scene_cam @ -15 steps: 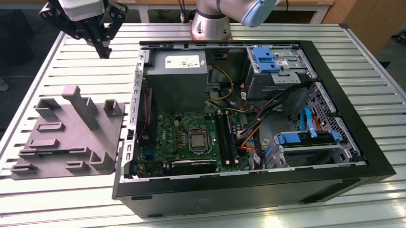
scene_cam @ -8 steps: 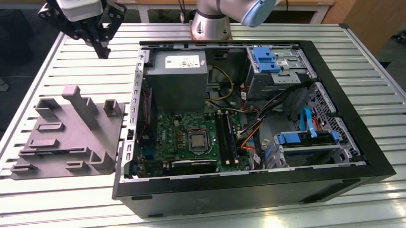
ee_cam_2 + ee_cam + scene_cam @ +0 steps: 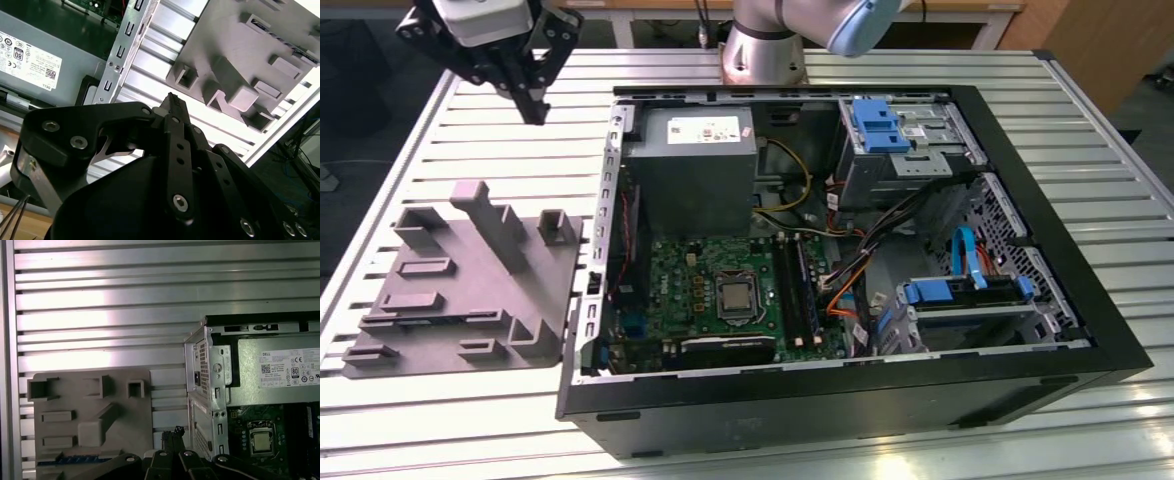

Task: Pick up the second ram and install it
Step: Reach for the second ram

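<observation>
The power supply [image 3: 687, 175] in the open desktop computer case [image 3: 854, 400] carries a white label [image 3: 290, 369] with dense print, codes and marks. The case lies on its side on a slatted aluminium table [image 3: 1121, 200] and fills the middle and the exterior view's right. Inside it are a green motherboard [image 3: 700, 265] with its processor [image 3: 736, 295], long black memory slots [image 3: 794, 290], bundled cables, and blue drive brackets [image 3: 878, 125].

At the exterior view's left, beside the case, sits a grey moulded holder [image 3: 467, 290] with posts and slots. In the first wrist view the second ram [image 3: 75, 459], a thin bluish strip, stands on its long edge in a slot at the end of the holder that is lower left in the exterior view.

The gripper [image 3: 531, 108] hangs in the upper left of the exterior view, above the table past the holder's far end. Its black fingers [image 3: 172, 107] are drawn together to a point with nothing between them. It is apart from the ram and touches neither holder nor case.
</observation>
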Controlling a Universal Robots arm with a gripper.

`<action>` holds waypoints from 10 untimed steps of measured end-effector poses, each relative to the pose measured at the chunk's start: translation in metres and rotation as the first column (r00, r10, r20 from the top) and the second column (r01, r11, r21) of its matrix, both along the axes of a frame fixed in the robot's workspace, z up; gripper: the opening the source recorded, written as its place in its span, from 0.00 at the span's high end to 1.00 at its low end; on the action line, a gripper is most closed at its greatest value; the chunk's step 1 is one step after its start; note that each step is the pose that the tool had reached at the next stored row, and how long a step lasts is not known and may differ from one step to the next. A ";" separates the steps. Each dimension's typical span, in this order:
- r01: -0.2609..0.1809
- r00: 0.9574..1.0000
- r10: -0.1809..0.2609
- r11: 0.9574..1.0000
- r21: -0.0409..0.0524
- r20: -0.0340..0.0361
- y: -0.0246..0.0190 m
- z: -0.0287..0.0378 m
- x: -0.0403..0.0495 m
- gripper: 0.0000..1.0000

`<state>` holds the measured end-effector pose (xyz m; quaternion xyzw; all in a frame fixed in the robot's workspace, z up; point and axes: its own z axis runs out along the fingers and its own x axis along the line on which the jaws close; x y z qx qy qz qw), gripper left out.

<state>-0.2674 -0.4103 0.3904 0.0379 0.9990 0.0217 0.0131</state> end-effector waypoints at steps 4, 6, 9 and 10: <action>0.000 1.000 0.000 1.000 0.000 0.000 -0.0005 -0.0002 -0.0016 0.89; 0.000 1.000 0.000 1.000 0.000 0.000 -0.0008 -0.0004 -0.0026 0.89; 0.000 1.000 0.000 1.000 0.000 0.000 -0.0015 -0.0006 -0.0042 0.89; 0.000 1.000 0.000 1.000 0.000 0.000 -0.0018 -0.0007 -0.0047 0.89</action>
